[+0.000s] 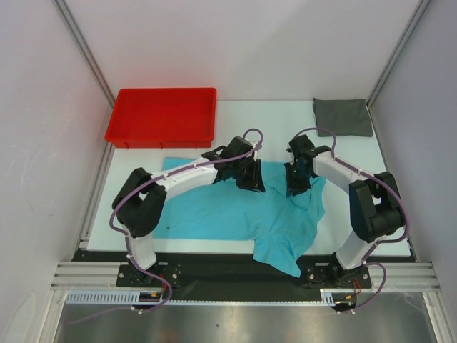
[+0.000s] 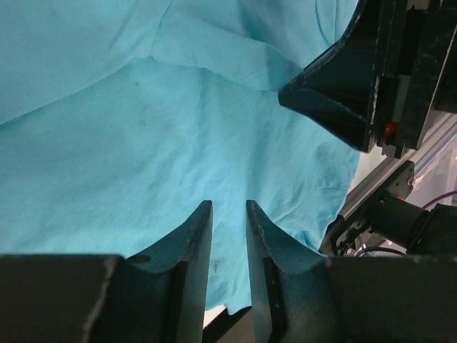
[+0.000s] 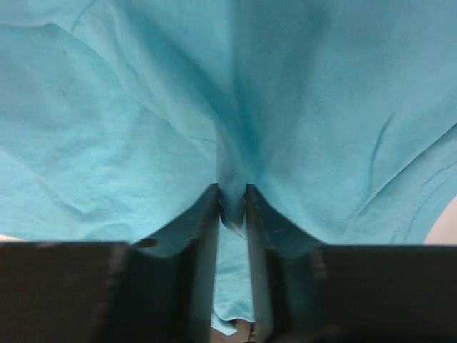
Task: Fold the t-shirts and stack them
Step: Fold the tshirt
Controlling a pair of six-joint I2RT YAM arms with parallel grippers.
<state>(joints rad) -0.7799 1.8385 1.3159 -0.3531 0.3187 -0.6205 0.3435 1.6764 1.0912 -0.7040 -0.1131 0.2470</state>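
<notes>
The turquoise t-shirt (image 1: 235, 211) lies spread and rumpled across the middle of the table, with one part hanging over the front edge. It fills the left wrist view (image 2: 143, 143) and the right wrist view (image 3: 107, 107). My left gripper (image 1: 251, 179) hovers over the middle of the shirt; its jaws (image 2: 228, 204) stand a narrow gap apart with no cloth between them. My right gripper (image 1: 295, 186) is shut on a pinched ridge of the turquoise cloth (image 3: 232, 187). The dark grey t-shirt (image 1: 343, 116) lies folded at the far right corner.
A red plastic tray (image 1: 163, 116) stands at the far left. White walls and metal frame posts close in both sides. The black base rail (image 1: 228, 275) runs along the near edge. The right gripper's body (image 2: 343, 93) shows close by in the left wrist view.
</notes>
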